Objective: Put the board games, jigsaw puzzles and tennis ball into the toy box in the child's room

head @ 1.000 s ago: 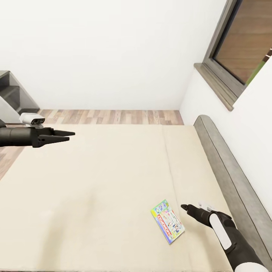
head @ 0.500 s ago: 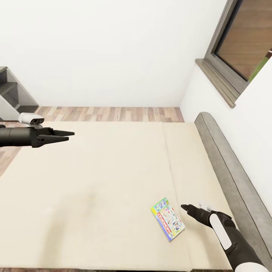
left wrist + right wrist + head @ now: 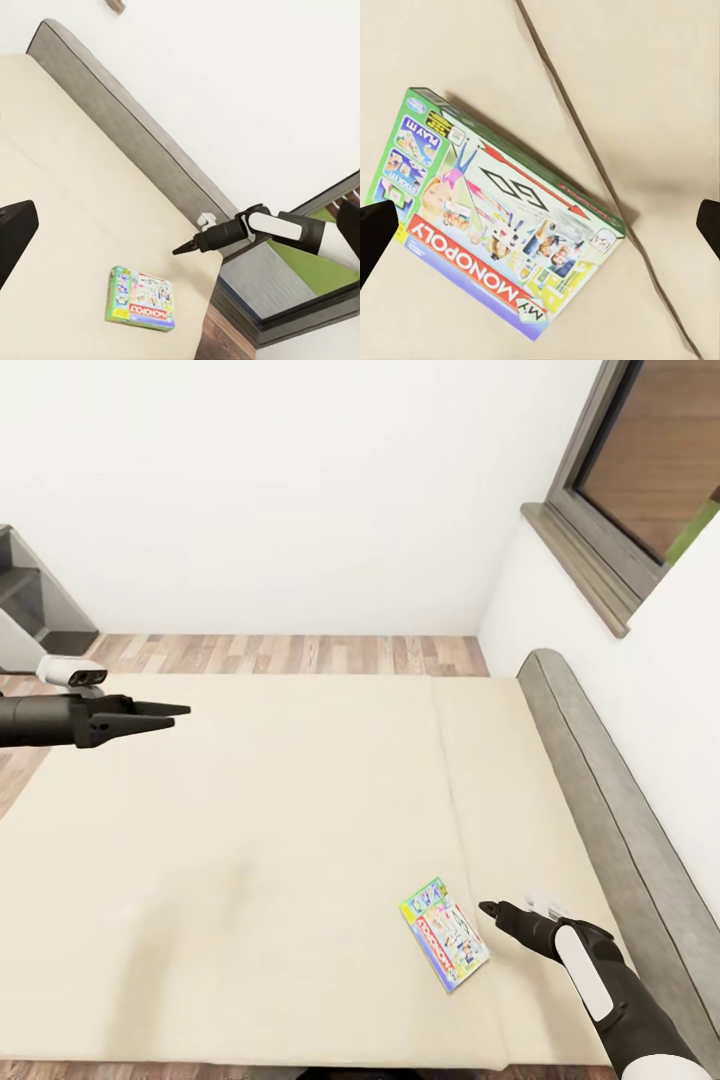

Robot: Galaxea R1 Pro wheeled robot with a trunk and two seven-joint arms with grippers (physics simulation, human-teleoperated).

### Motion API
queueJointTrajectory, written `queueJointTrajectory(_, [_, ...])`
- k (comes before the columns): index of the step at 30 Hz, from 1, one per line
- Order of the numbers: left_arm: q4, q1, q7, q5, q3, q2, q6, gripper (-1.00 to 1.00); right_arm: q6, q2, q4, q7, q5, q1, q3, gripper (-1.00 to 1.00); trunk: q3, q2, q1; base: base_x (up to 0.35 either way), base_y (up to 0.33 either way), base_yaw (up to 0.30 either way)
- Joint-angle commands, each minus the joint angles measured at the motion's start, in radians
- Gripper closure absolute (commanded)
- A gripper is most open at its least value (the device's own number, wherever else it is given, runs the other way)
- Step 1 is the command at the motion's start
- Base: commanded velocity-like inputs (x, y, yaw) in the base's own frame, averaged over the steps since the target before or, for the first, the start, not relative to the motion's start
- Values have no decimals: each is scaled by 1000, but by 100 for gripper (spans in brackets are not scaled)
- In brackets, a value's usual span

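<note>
left arm [image 3: 40, 720] cut off at frame edge, window [image 3: 650, 470] cropped top/right, Monopoly box [image 3: 444, 947] small print unreadable

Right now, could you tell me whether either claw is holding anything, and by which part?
Nothing is held. The right claw hovers open beside the Monopoly box on the bed, apart from it; the left claw is empty over the mattress.

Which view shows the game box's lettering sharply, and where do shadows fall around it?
Right wrist view: the Monopoly box is crisp and its title readable, with a soft shadow along one long edge on the bed. Head view: the box is small, its print illegible.
</note>
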Motion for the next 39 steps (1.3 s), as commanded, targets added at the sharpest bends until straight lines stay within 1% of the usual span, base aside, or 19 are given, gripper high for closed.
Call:
queueJointTrajectory(1, [0,-1,-4,0,1,0,11,-100,5,0,-1,-1,-4,0,-2,-100,-3,-2,0,0,0,0])
queueJointTrajectory(39, [0,13,-4,-1,3,0,11,-100,-2,7,0,-1,-4,0,-1,-100,-64,-2,0,0,0,0])
